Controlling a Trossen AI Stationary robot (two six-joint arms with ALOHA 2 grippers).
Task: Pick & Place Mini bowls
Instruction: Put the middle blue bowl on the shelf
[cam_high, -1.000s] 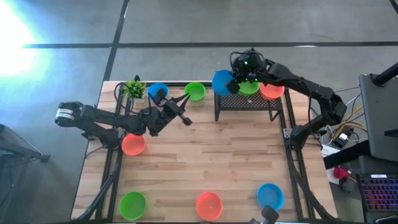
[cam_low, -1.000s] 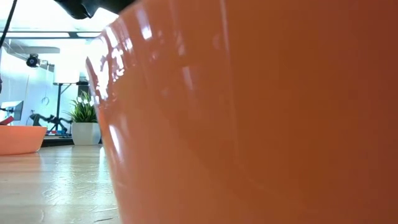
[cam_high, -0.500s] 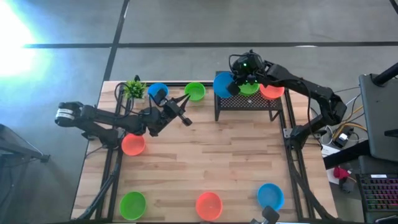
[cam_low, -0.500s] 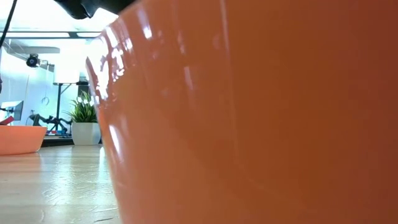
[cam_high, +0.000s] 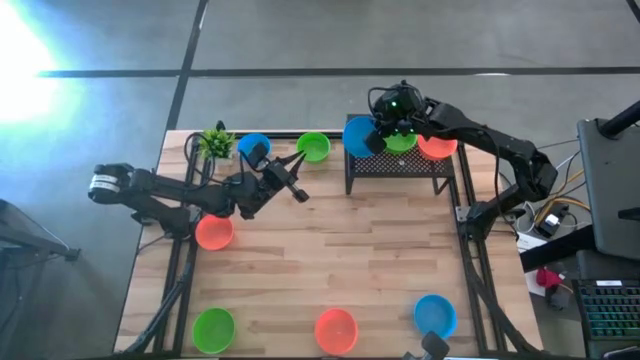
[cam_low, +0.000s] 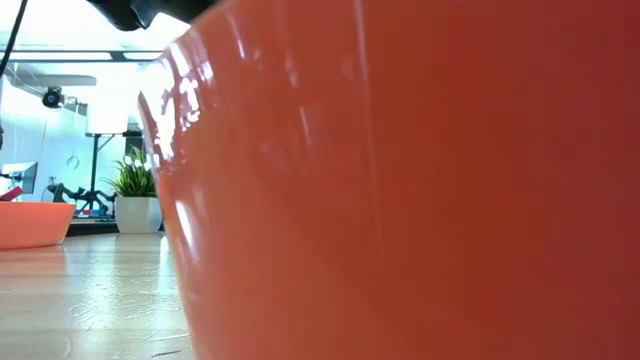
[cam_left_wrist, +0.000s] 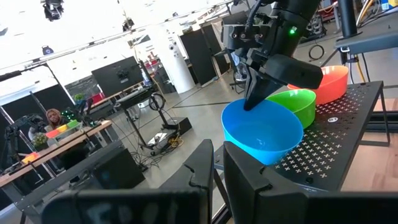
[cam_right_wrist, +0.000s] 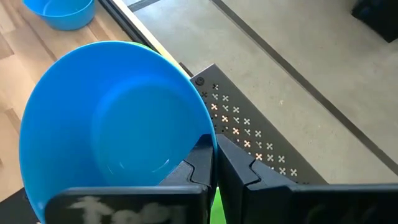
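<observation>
My right gripper (cam_high: 378, 138) is shut on a blue mini bowl (cam_high: 356, 132) at the left end of a black perforated stand (cam_high: 400, 166) at the table's far right. A green bowl (cam_high: 401, 142) and an orange-red bowl (cam_high: 438, 148) sit on the stand top. Loose bowls rest on the wood: blue (cam_high: 254, 147), green (cam_high: 314, 147), orange-red (cam_high: 214, 232), and several more near the front edge. My left gripper (cam_high: 298, 180) hangs shut and empty over the table's middle left, pointing toward the stand. My right gripper pinches the blue bowl's rim (cam_right_wrist: 209, 140) on the side toward the green bowl, one finger inside the bowl (cam_left_wrist: 254, 99) and one outside. The fingers slant down from above. The bowl hangs tilted at the stand's left edge (cam_left_wrist: 292, 163); I cannot tell whether its base touches it.
A small leafy plant (cam_high: 215, 142) stands at the far left corner. In the low view an orange-red bowl (cam_low: 420, 190) right at the lens fills most of the picture. Bare wood lies in the table's middle, between the stand and the front row of bowls.
</observation>
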